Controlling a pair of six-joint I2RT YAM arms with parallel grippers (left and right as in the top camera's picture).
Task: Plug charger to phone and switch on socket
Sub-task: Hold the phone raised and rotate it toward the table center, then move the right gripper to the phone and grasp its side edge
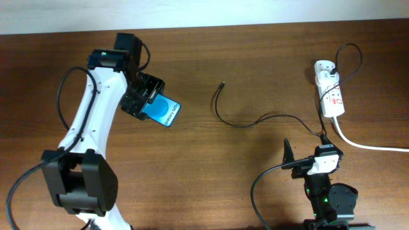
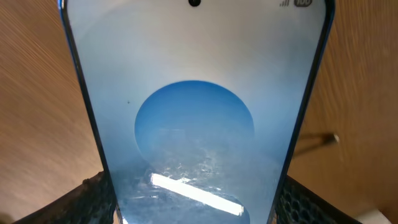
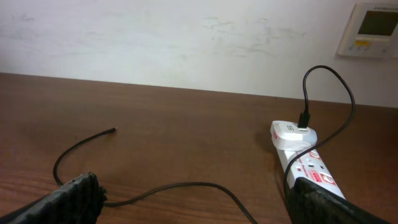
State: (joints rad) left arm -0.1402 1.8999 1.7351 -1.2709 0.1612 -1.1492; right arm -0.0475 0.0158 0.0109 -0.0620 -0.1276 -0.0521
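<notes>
My left gripper (image 1: 148,102) is shut on the phone (image 1: 165,112), a slim blue-screened phone held above the table at the upper left. In the left wrist view the phone (image 2: 196,118) fills the frame, its edges between my two fingers. The charger (image 1: 252,121), a thin black cable, lies on the table's middle with its plug tip (image 1: 222,84) free; it also shows in the right wrist view (image 3: 180,185). The socket (image 1: 330,89), a white power strip with red markings, lies at the far right and shows in the right wrist view (image 3: 305,158). My right gripper (image 1: 307,153) is open and empty, raised at the front right.
A thick white cord (image 1: 364,144) runs from the socket to the right edge. A white adapter (image 3: 292,134) sits plugged in the socket's far end. A wall with a white control panel (image 3: 372,28) stands behind the table.
</notes>
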